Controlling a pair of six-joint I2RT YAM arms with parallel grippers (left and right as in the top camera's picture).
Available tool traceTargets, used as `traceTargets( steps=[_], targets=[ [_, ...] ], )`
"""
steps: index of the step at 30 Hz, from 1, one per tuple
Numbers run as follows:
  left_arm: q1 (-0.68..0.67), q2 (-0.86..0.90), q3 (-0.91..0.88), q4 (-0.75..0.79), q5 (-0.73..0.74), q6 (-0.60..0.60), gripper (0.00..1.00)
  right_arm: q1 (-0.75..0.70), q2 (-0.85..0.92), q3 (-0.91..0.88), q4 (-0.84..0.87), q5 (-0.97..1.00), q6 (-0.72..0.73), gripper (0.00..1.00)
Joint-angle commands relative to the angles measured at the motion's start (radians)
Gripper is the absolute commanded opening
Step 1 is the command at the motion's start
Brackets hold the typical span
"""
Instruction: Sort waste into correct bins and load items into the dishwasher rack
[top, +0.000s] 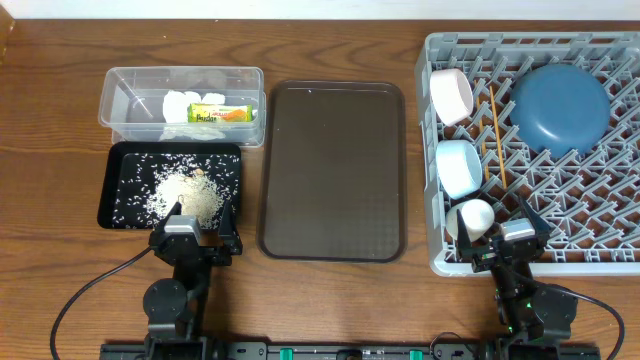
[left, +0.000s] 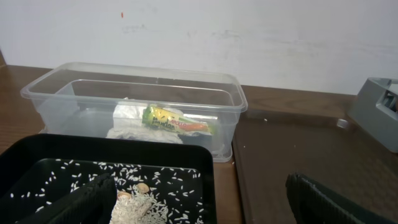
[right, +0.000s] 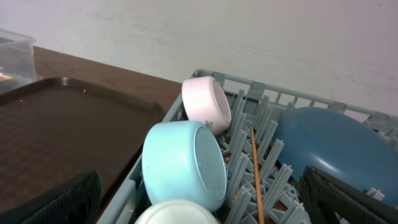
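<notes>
The grey dishwasher rack (top: 600, 250) at the right holds the dark blue upturned bowl, a white bowl (top: 452, 95), the light blue bowl (top: 458, 166), the small white cup (top: 470, 218) and wooden chopsticks (top: 495, 130). The clear tub (top: 130, 90) holds white napkins (top: 185, 105) and the snack wrapper (top: 222, 113). The black tray (top: 120, 160) holds rice (top: 185, 190). My left gripper (top: 196, 232) is open and empty at the black tray's near edge. My right gripper (top: 512, 240) is open and empty at the rack's near edge, by the cup.
A large dark brown serving tray (top: 332, 170) lies between the bins and the rack; it also shows in the left wrist view (left: 298, 149) and right wrist view (right: 56, 124). Cables trail from both arms' wrists out to the sides. A wall stands behind the table.
</notes>
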Motion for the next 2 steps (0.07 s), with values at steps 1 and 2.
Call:
traceTargets(
  steps=[1, 2],
  targets=[
    [-0.003, -0.006, -0.014, -0.039, 0.010, 0.010, 0.90, 0.010, -0.007, -0.005, 0.001, -0.001, -0.007, 0.99],
    [-0.003, -0.006, -0.014, -0.039, 0.010, 0.010, 0.89, 0.010, -0.007, -0.005, 0.001, -0.001, -0.007, 0.99]
  ],
)
